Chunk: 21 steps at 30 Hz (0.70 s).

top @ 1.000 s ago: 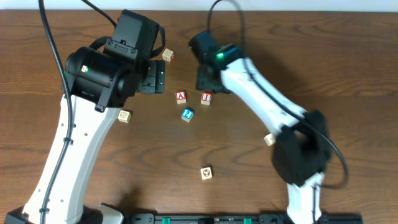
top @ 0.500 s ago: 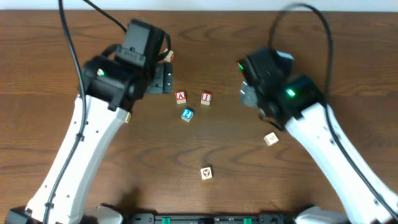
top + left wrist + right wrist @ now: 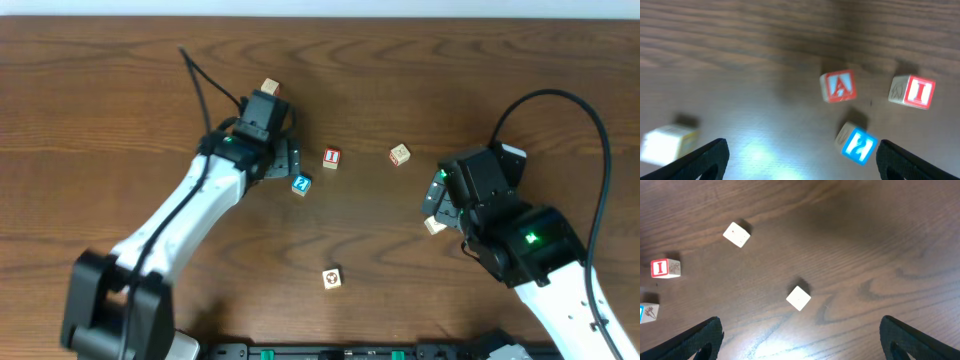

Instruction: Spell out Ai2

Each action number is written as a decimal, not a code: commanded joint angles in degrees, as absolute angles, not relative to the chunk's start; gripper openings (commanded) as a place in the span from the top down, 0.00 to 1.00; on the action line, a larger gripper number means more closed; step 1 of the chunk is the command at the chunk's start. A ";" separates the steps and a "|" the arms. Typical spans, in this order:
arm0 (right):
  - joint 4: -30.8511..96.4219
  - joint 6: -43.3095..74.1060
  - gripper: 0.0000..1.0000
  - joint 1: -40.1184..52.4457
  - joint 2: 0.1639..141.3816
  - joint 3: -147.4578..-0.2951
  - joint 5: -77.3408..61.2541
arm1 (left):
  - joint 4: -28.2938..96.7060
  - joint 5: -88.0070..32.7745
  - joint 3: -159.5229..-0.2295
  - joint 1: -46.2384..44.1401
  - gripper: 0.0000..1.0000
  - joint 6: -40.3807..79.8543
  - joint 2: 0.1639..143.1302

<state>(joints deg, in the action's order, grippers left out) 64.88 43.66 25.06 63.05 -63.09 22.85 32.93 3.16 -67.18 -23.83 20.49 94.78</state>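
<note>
Dark wood-grain desk [image 3: 120, 60]. Four spare blocks on it, all well apart:
- tan block [image 3: 269, 88] near far edge
- red-marked block [image 3: 399, 154] right of centre
- pale block [image 3: 432, 226] further right and nearer, partly hidden
- dark-emblem block [image 3: 331, 278] near front edge

Left wrist view also shows a blurred block [image 3: 667, 144], faces unreadable.

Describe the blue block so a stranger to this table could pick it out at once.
On the wooden table, find the left gripper near the middle; three letter blocks cluster at its tip. The blue block is the one nearest the robot's base. It alone has a bright blue face with a white character; the A block and I block are red.
</note>
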 commanded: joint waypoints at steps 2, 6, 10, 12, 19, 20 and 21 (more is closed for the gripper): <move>65.43 44.10 0.01 23.68 63.46 -62.48 22.24 | 31.31 0.78 -67.46 -24.51 0.05 27.59 99.63; 66.24 44.10 0.01 23.27 63.70 -62.48 22.02 | 31.46 -1.23 -67.83 -24.51 0.04 32.36 102.24; 66.78 44.10 0.01 23.27 63.88 -62.48 21.61 | 32.40 -4.10 -70.83 -24.58 0.04 32.36 105.21; 66.87 44.10 0.01 23.27 63.92 -62.48 21.58 | 33.69 -4.03 -73.25 -24.71 0.04 31.46 106.91; 67.59 44.10 0.01 23.27 63.99 -62.48 21.58 | 38.96 -0.45 -82.67 -24.69 0.04 27.18 113.14; 67.75 44.10 0.01 23.27 64.01 -62.50 21.58 | 39.46 -0.45 -83.33 -24.69 0.04 27.18 113.75; 67.88 44.10 0.01 23.27 64.03 -62.48 21.61 | 40.03 -0.43 -83.92 -24.69 0.04 27.20 114.39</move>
